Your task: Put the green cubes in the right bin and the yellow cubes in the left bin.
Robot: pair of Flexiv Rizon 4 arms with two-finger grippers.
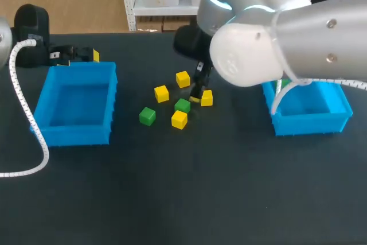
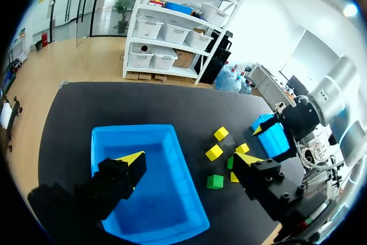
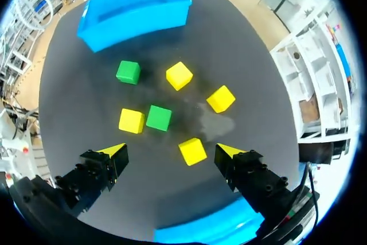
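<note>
The right claw (image 3: 171, 152) hangs over the cluster of cubes in the middle of the table (image 1: 183, 199). Its fingers are spread wide and hold nothing. In its wrist view a yellow cube (image 3: 192, 151) lies on the table roughly between the two tips, closer to one finger, and neither finger appears to touch it.

The nearest green cube (image 3: 159, 117) lies just ahead of the fingers, on the side toward the left bin (image 3: 135, 12). Another yellow cube (image 3: 131, 120) sits close against it, and whether the two touch cannot be told. From the head camera this green cube is just left of the claw and slightly nearer.

If green is the pick, the claw probably needs a short shift left, away from the right bin (image 1: 312, 110), before it descends. The yellow neighbours leave little room for the fingers. The cube is square, so it has no long axis to match, though its faces look a little turned against the line between the tips.

A second green cube (image 1: 147, 116) lies further left and nearer, at the edge of the cluster, with more bare table around it.

The left claw (image 1: 74, 54) is likewise wide open and empty. It sits by the far side of the left bin, well apart from the cubes, so the right arm is clearly the nearer one.
</note>
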